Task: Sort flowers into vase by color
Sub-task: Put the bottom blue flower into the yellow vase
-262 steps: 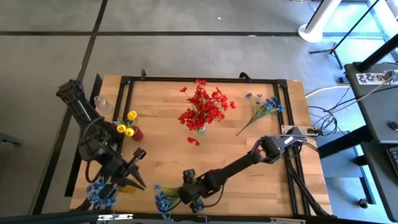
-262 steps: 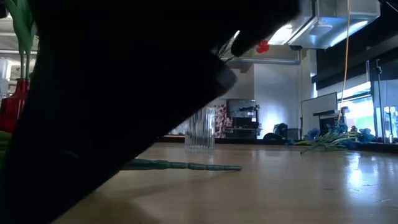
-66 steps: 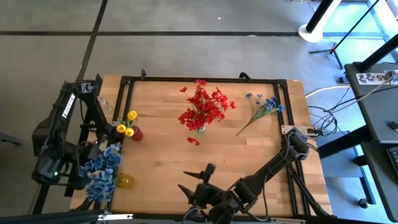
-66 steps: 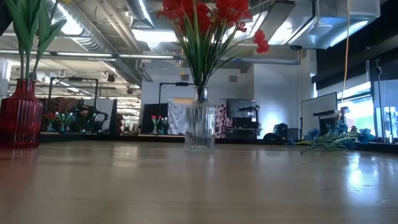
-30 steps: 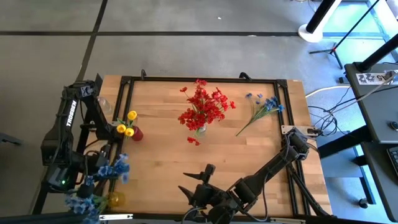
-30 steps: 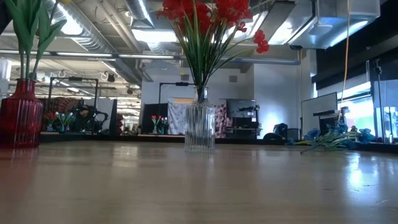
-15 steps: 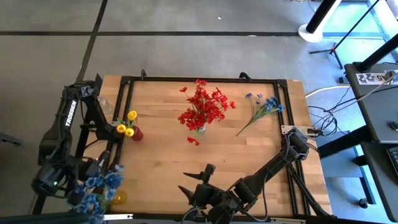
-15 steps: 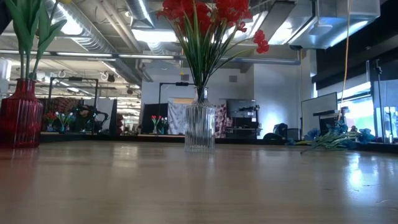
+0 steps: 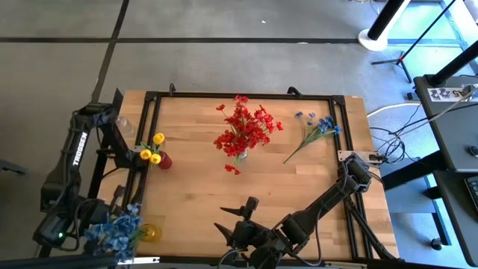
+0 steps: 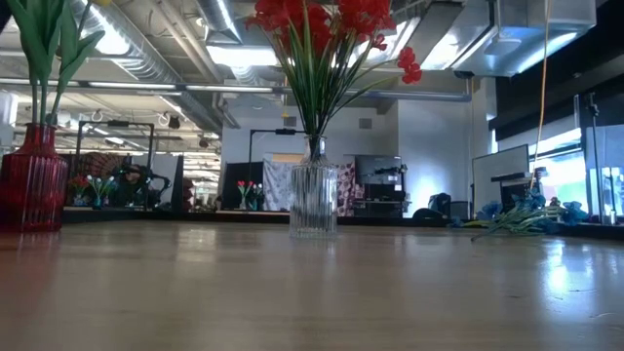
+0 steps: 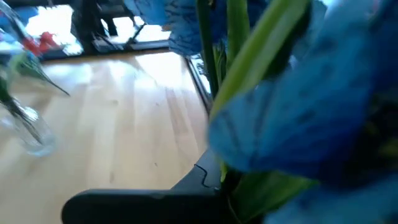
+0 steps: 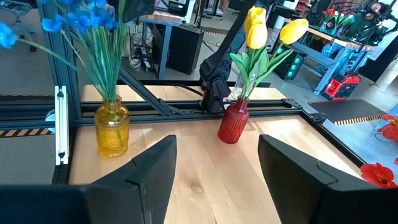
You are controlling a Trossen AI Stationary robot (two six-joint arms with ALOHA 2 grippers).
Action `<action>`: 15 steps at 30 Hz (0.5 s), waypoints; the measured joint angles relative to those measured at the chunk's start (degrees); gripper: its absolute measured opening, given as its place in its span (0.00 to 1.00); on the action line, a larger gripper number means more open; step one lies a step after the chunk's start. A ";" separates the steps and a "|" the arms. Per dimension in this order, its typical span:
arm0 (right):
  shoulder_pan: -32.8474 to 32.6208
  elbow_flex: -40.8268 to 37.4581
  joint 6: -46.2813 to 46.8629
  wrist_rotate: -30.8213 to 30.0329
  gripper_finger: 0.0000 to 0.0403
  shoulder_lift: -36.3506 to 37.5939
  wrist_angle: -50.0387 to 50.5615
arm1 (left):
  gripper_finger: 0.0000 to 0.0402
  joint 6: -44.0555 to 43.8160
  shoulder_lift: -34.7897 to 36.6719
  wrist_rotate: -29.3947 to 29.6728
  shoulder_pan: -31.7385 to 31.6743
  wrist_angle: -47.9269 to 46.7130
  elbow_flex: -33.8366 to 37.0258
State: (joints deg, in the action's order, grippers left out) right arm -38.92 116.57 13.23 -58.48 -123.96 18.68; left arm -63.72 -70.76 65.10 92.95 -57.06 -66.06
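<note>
At the high view's lower left, the left gripper is clamped on blue flowers whose stems reach into the yellow vase. A sideways pull could tip that vase. The right gripper, fingers apart and holding nothing, waits at bottom centre.

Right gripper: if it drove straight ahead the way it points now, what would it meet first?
Judging by its wrist view, the open right gripper aims between the yellow vase and red vase; likely the black frame rail behind them, though depth is unclear.
</note>
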 joint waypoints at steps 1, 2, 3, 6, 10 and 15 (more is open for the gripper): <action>0.00 0.00 0.00 0.02 0.56 0.00 0.00 | 0.01 0.00 -0.74 1.34 -0.02 -0.39 0.00; 0.01 0.00 0.00 0.02 0.56 0.00 0.00 | 0.01 0.00 -1.47 2.74 -0.02 -0.67 -0.01; 0.02 0.00 0.00 0.01 0.56 0.00 0.00 | 0.01 0.08 -2.22 4.05 -0.08 -0.78 0.00; 0.04 0.00 -0.02 0.02 0.56 0.00 0.00 | 0.01 1.98 -3.41 6.92 -0.90 -0.72 -0.01; 0.04 0.00 -0.23 0.02 0.56 0.00 0.00 | 0.01 2.91 -3.29 8.37 -2.10 -0.81 0.00; 0.04 0.00 -1.53 0.02 0.56 0.00 0.00 | 0.01 3.01 -2.38 9.21 -3.31 -0.83 0.00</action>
State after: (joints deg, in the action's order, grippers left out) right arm -38.87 116.57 11.70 -58.46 -123.96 18.67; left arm -60.71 -73.15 74.30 89.64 -57.89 -66.06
